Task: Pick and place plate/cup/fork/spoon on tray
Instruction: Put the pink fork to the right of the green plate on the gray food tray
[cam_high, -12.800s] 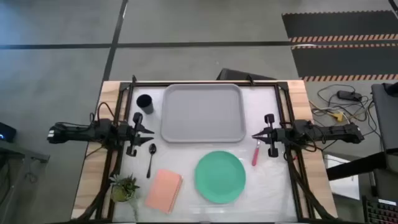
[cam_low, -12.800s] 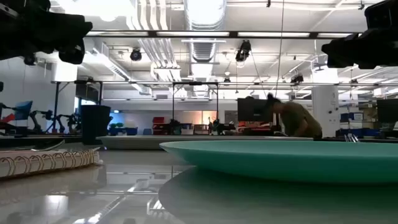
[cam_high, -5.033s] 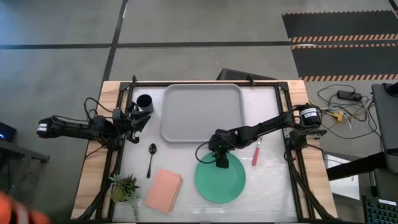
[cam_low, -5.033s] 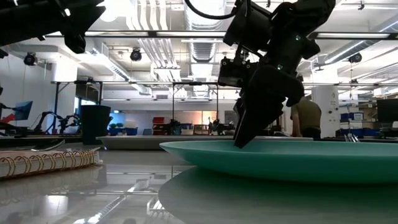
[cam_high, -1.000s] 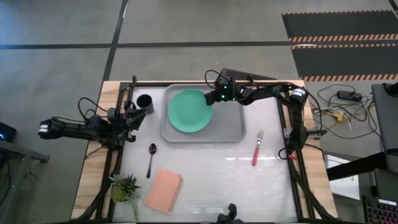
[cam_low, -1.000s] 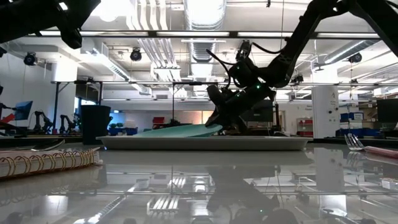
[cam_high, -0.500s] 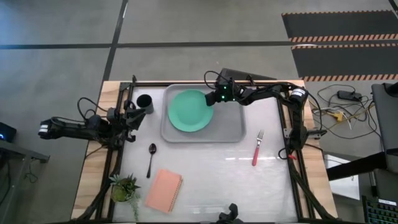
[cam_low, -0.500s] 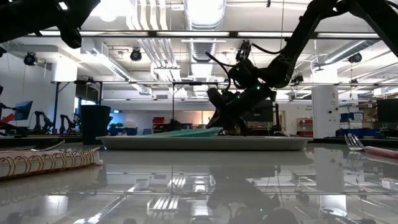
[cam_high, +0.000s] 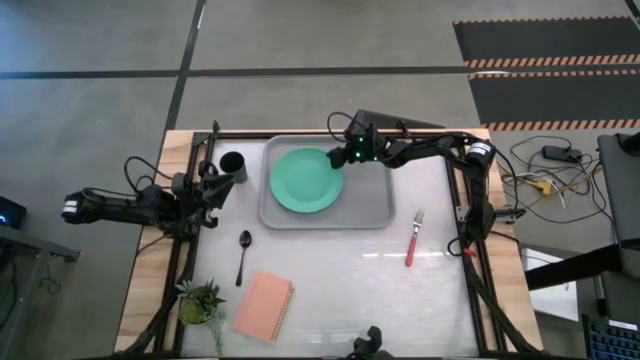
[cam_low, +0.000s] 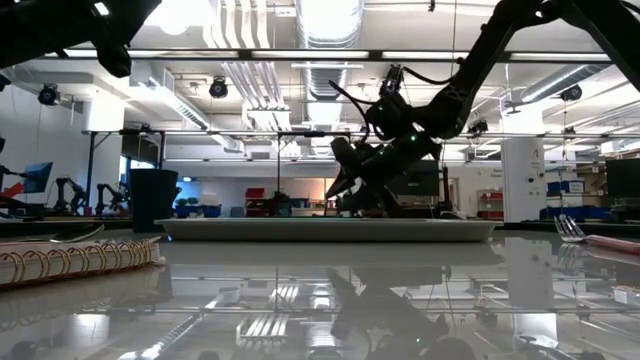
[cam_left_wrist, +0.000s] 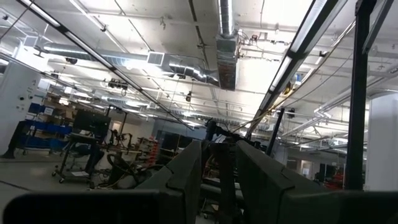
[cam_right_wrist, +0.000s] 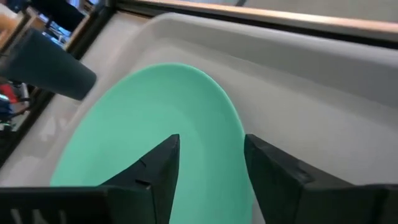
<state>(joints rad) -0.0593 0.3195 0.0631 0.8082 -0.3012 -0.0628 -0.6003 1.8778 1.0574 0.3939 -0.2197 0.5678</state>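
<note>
The mint-green plate lies flat in the left half of the grey tray, at the table's far middle. My right gripper hovers open over the plate's far right rim, one finger over the plate, the other beside the rim. The dark cup stands left of the tray. My left gripper waits just near-left of the cup, its fingers a little apart with nothing between them. The black spoon and the red-handled fork lie on the table.
A salmon-pink spiral pad and a small potted plant sit at the near left. The tray's right half is bare. A black frame runs along both table sides.
My right gripper has opened and let go of the plate. The plate's right rim, held tilted up a second ago, has dropped, and the plate now lies flat in the tray. The gripper has stayed over the rim.
</note>
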